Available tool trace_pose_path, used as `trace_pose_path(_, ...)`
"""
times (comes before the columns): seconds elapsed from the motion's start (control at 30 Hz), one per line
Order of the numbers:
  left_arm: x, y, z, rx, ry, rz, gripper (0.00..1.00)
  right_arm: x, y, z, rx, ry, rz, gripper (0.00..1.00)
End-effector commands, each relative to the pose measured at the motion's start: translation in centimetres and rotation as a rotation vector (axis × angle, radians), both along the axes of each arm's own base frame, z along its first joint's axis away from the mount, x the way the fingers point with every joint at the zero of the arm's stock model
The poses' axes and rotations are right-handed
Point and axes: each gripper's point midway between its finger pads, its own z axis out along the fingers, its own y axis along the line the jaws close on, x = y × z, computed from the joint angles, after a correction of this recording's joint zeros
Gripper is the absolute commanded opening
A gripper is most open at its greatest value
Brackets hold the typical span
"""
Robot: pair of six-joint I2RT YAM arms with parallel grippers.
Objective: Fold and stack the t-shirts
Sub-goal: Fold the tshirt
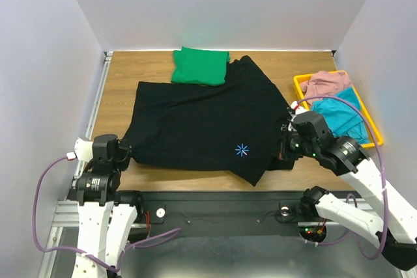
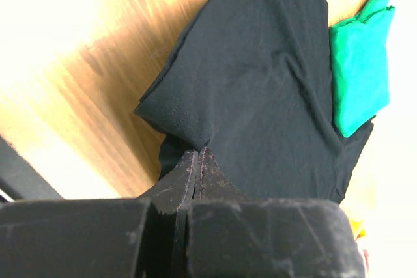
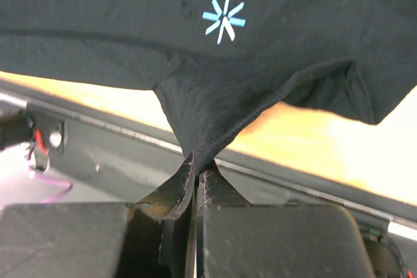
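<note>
Pinching the black t-shirt (image 1: 195, 118) at its two near corners, both hands are clenched on cloth. The left hand (image 1: 122, 154) grips a stitched corner by the near left edge of the tabletop (image 1: 117, 83). The right hand (image 1: 287, 144) grips a bunched fold by the near right edge, just beside the light-blue starburst print (image 1: 242, 150). Each wrist view shows the jaws shut, with fabric drawn up into a small peak between them.

The shirt's near side is lifted off the tabletop, while its far part rests on it. The green t-shirt (image 1: 201, 66), already folded, sits at the far edge, and its near side appears to overlap the black cloth. A yellow bin (image 1: 300, 83) with more garments stands at the right edge.

I judge the black shirt to be light, limp and somewhat slippery. It will likely sag between the hands and crease wherever it is dragged. The hemmed corners, where the stitching doubles the cloth, look like the surest hold. A shallow pinch could slip out, and lifting the far part could drag the green t-shirt with it.
</note>
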Motion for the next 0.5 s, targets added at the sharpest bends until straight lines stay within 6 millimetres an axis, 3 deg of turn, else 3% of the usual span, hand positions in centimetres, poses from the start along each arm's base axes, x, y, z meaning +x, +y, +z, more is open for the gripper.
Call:
trace_pose_path(0.0, -0.9, 0.9, -0.2, 0.023, 0.012, 0.048, 0.00, -2.3, -0.5, 2.2, 0.041, 0.000, 0.045, 0.00)
trace_pose_path(0.17, -0.2, 0.7, -1.1, 0.020, 0.037, 0.034, 0.00, -2.4, -0.4, 2.6, 0.041, 0.000, 0.060, 0.01)
trace_pose_path(0.33, 0.5, 0.1, -2.5, -0.008, 0.054, 0.019, 0.00, -1.7, -0.9, 4.2, 0.027, -0.035, 0.030, 0.00)
trace_pose_path(0.47, 1.5, 0.1, -2.7, -0.013, 0.038, 0.022, 0.00, -0.4, -0.7, 3.7, -0.027, -0.026, 0.022, 0.00)
